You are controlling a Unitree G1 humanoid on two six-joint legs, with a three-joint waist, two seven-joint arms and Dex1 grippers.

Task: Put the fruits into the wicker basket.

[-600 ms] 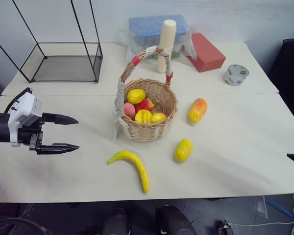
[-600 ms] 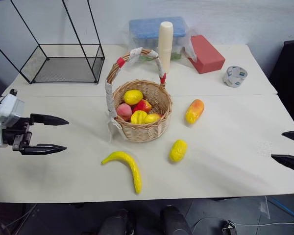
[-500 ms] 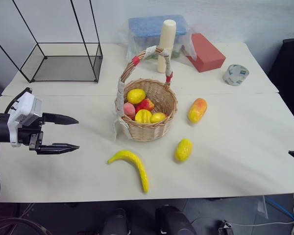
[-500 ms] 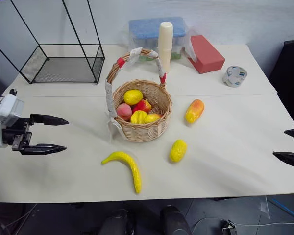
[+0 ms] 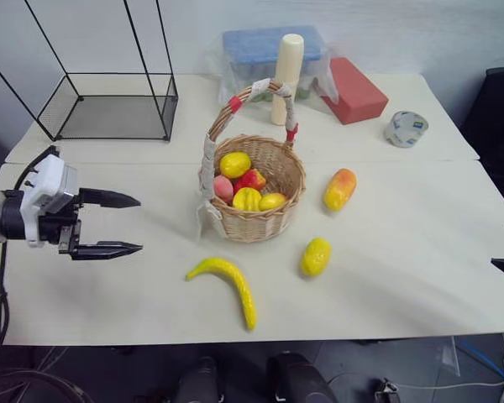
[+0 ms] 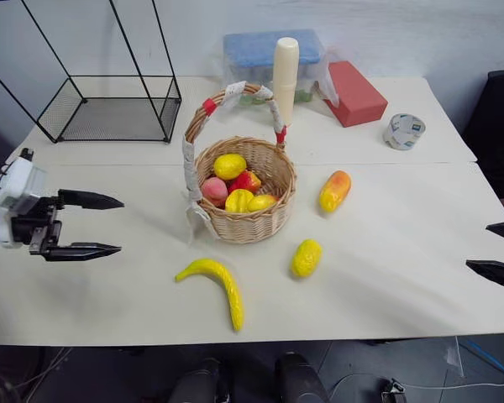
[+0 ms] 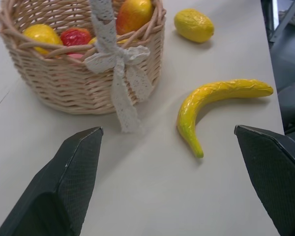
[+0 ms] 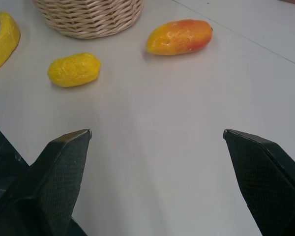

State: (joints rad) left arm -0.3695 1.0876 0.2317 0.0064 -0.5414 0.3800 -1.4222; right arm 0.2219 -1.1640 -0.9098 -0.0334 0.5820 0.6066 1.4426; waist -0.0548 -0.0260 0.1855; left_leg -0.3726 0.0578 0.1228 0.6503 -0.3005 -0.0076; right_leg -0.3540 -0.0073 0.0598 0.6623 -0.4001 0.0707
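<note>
while three fruits lie outside the basket: risks of the coming pick

with its two black fingers spread wide and empty, the left gripper (image 5: 118,224) hovers at nine o'clock of the round tan woven wicker basket (image 5: 254,220), well apart from it. the right gripper (image 6: 494,251), likewise spread and empty, sits at the table's three o'clock edge. on the cream tabletop (image 5: 403,252), the long curved yellow banana (image 5: 227,284) lies at the basket's six o'clock, the bumpy yellow lemon (image 5: 316,256) near five o'clock, and the orange-red oblong mango (image 5: 339,188) at three o'clock. several small yellow and red fruits (image 5: 245,186) already rest inside. likely hazards: the banana's curve may twist out of a pinch placed off-centre; the rounded lemon may roll when nudged; a low carry could catch the tape-wrapped arched handle (image 5: 259,91) or the lace bow (image 7: 119,73) and drag the light basket.
</note>
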